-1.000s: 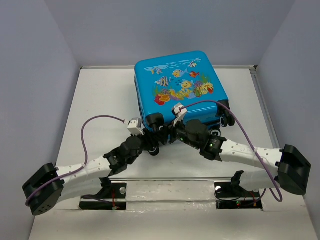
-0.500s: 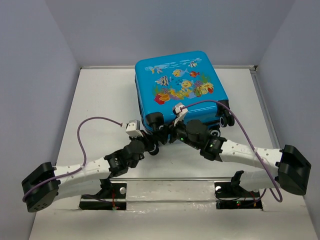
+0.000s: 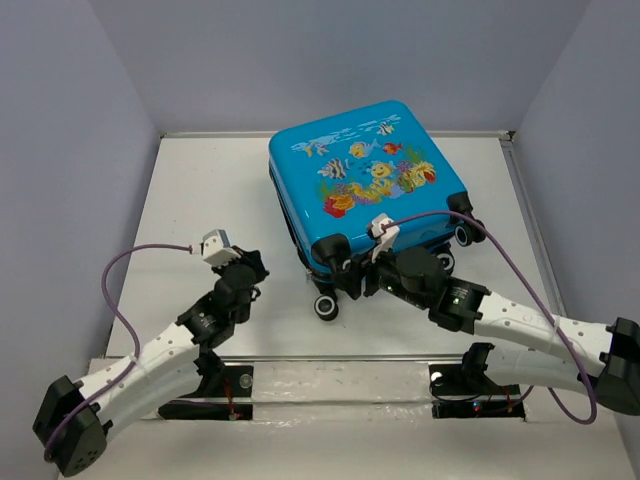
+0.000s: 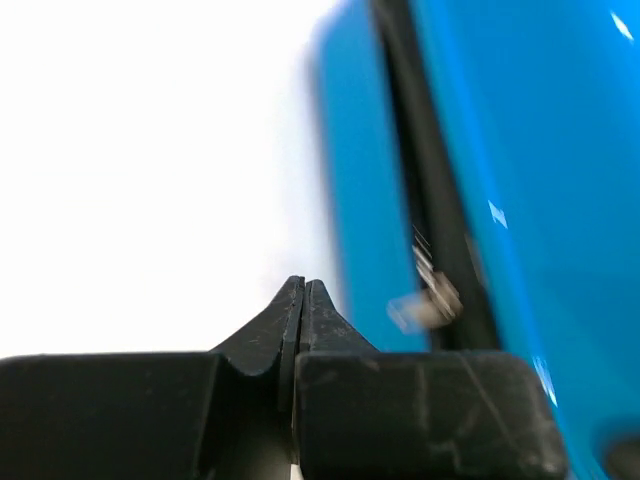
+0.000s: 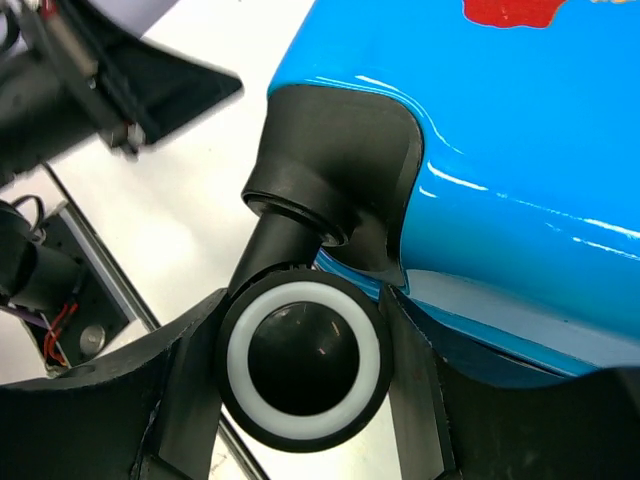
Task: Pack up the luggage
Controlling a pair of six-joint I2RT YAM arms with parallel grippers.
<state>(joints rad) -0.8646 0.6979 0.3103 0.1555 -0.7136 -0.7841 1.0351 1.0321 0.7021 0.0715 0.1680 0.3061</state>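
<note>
The luggage, a bright-blue hard-shell case printed with cartoon fish and coral, lies closed and print side up on the far middle of the white table. Its black wheels face the arms.

We see the right tool at the case's near left corner. In the right wrist view its two fingers sit partly spread, pressed against either side of one white-rimmed wheel that hangs from a black corner housing.

The left tool stands apart from the case, to its left over bare table. Its fingers are pressed flat together with nothing between them. The left wrist view shows the blue shell and the black zipper seam off to its right, with a blurred metal pull on the seam.

A second ago both tools crowded the case's near edge side by side. Since then the left tool has closed and drawn back to the left. The right arm has drawn back a little to the right, and the case has slid a little nearer and swung slightly, so its near corner now sits lower in the overhead view.

A purple cable loops from each wrist. The table is boxed in by plain pale grey-lilac walls on the left, right and far sides, and black mounting plates hold the arm bases at its near edge.
</note>
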